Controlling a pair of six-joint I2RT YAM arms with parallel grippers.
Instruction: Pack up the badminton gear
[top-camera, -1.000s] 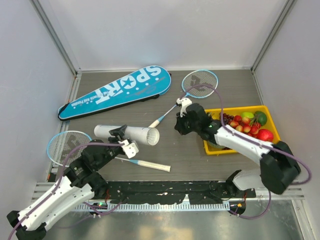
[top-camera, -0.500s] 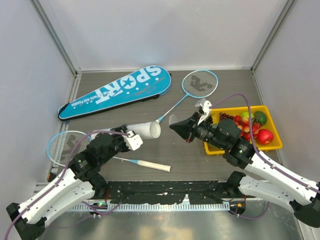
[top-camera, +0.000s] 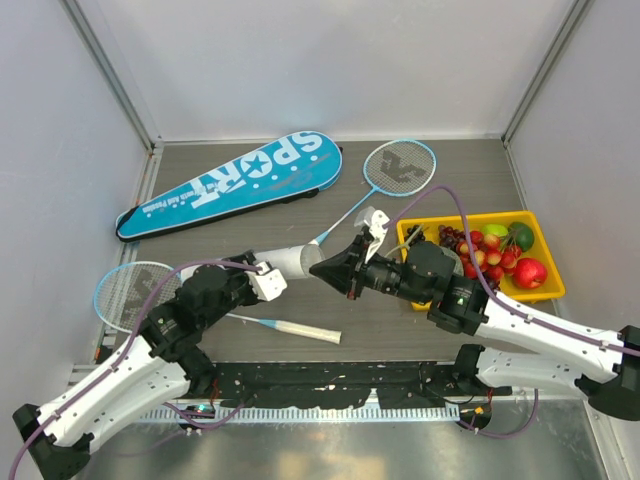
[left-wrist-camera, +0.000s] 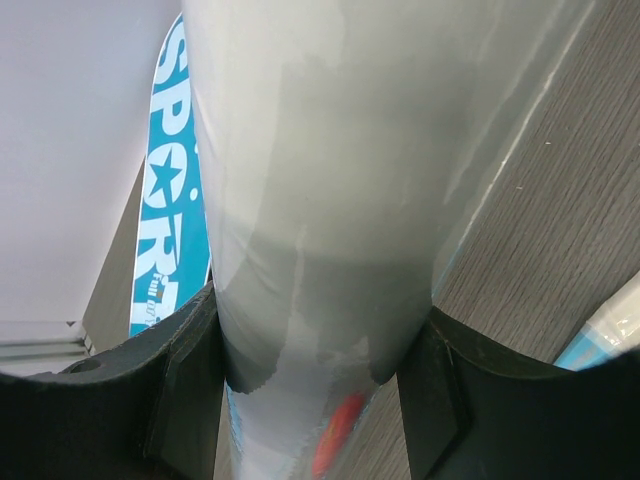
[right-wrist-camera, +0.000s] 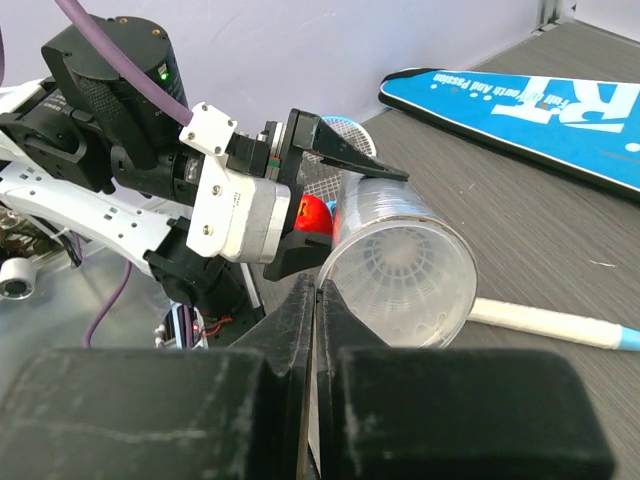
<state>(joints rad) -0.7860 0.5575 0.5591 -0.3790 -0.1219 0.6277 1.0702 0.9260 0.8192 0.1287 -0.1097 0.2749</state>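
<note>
White tube (top-camera: 295, 261), clamped in left pincer (left-wrist-camera: 310, 380)

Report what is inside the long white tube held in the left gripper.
Through the long white tube's open mouth, the right wrist view shows a white ribbed, feathery skirt, probably a shuttlecock. Anything deeper is hidden behind it; the left gripper clamps the outside.

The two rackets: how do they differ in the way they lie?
The far racket lies slanted beside the yellow fruit tray, its head toward the back and uncovered. The near racket lies nearly crosswise, its head at the left, partly covered by the left arm. Both have light-blue frames.
</note>
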